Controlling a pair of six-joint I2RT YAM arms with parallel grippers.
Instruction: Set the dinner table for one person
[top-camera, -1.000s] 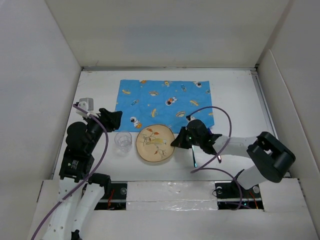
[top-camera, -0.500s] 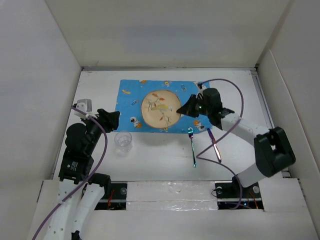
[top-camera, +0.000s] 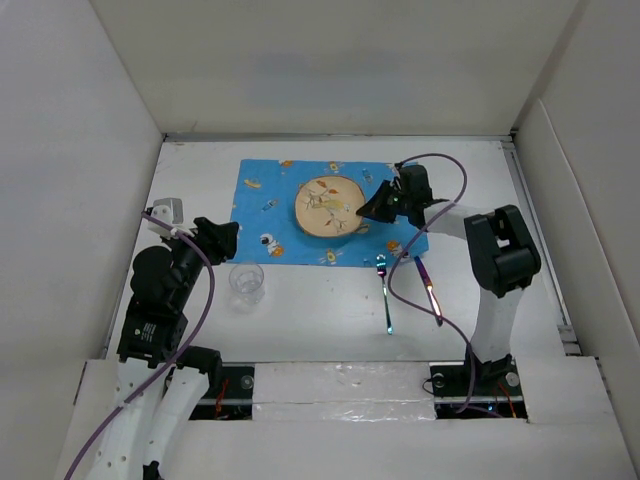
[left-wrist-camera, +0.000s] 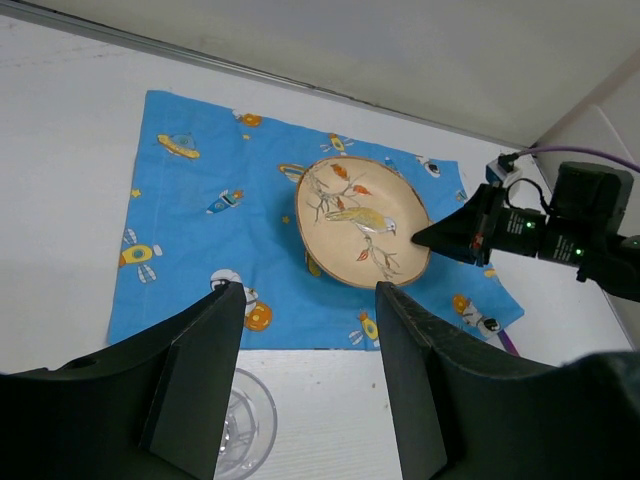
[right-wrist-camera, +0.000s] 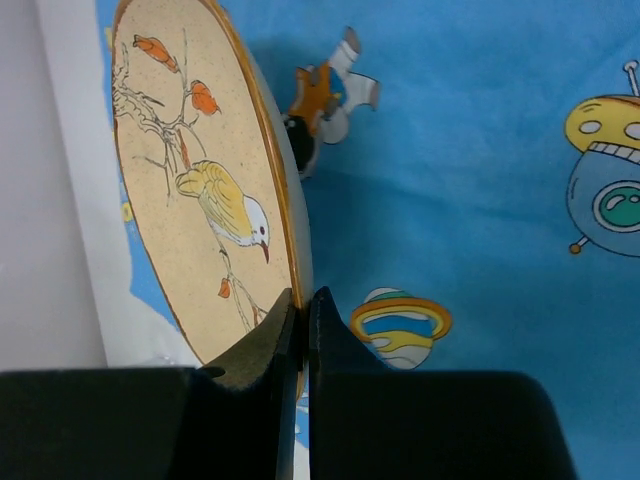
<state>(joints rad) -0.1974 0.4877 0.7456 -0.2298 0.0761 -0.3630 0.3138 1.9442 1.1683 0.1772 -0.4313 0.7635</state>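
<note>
Right gripper (right-wrist-camera: 300, 302) closed tight on the rim of the bird-painted plate (top-camera: 326, 205), which sits over the middle of the blue placemat (top-camera: 268, 205) at the far middle of the dinner table (top-camera: 500, 175); can't tell if its base touches the cloth. Left gripper (left-wrist-camera: 305, 300), fingers spread and holding nothing, hangs over a clear glass (top-camera: 246, 281) standing on bare table off the mat's near-left corner. Fork (top-camera: 385, 296) and knife (top-camera: 430, 290) lie side by side near the mat's right corner, with a purple cable (top-camera: 398, 270) sagging across them.
</note>
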